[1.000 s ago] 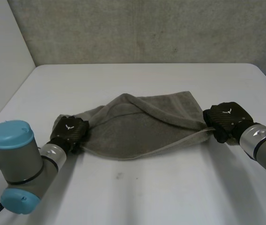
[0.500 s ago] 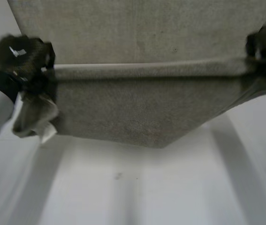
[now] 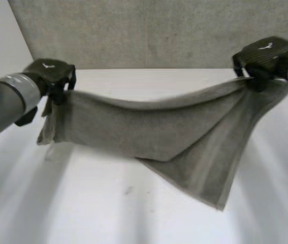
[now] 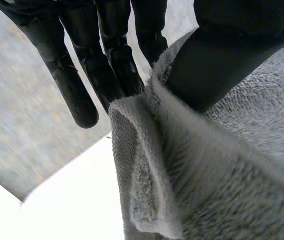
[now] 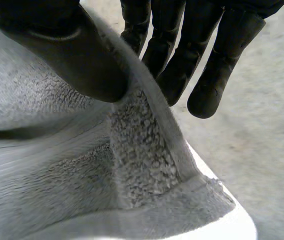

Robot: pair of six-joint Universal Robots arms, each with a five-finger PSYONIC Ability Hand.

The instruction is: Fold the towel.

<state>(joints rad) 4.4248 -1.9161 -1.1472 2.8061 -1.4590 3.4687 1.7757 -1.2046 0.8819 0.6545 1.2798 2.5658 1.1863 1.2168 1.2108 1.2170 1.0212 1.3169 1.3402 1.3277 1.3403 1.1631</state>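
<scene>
**Towel strung up between both hands**

You have the towel (image 3: 149,132) held in the air between your two hands, above the white table (image 3: 98,213). Your left hand (image 3: 50,76) grips its left end, and a short flap of cloth hangs below that hand. Your right hand (image 3: 263,55) grips the right end, a little higher in the head view, so the top edge sags in a shallow curve between them. Under that edge the towel hangs doubled. The front layer ends in a blunt point near the middle. A longer layer droops to a corner low on the right side, and you cannot tell whether that corner touches the table.

In the left wrist view, the thumb (image 4: 222,65) presses the towel's edge against straight fingers (image 4: 116,65) held close together, so the cloth is pinched. The right wrist view shows the same hold: the thumb (image 5: 71,50) clamps a ridge of terry against the fingers (image 5: 172,55). A grey concrete wall (image 3: 149,30) stands behind the table
</scene>
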